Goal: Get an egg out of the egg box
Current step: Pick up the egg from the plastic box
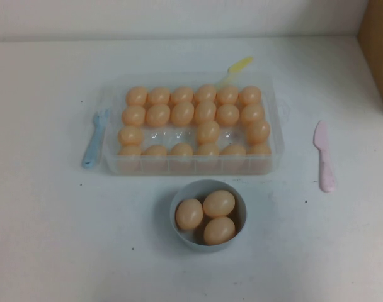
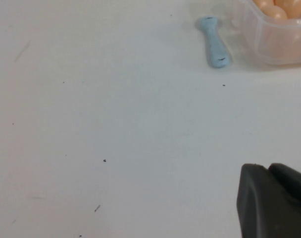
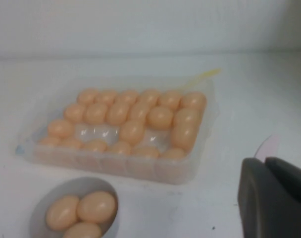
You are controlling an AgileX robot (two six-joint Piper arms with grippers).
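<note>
The clear egg box (image 1: 191, 165) sits mid-table, filled with tan eggs (image 1: 208, 131); three cups in its third row are bare. It also shows in the right wrist view (image 3: 140, 168), and one corner shows in the left wrist view (image 2: 279, 44). Neither arm shows in the high view. My left gripper (image 2: 269, 167) is shut and empty, over bare table left of the box. My right gripper (image 3: 265, 161) is shut and empty, to the right of the box on the near side.
A grey-blue bowl (image 1: 207, 184) with three eggs stands in front of the box. A blue utensil (image 1: 94, 139) lies left of the box, a pink one (image 1: 324, 157) right, a yellow one (image 1: 239, 65) behind. A brown box (image 1: 377, 50) stands at the back right.
</note>
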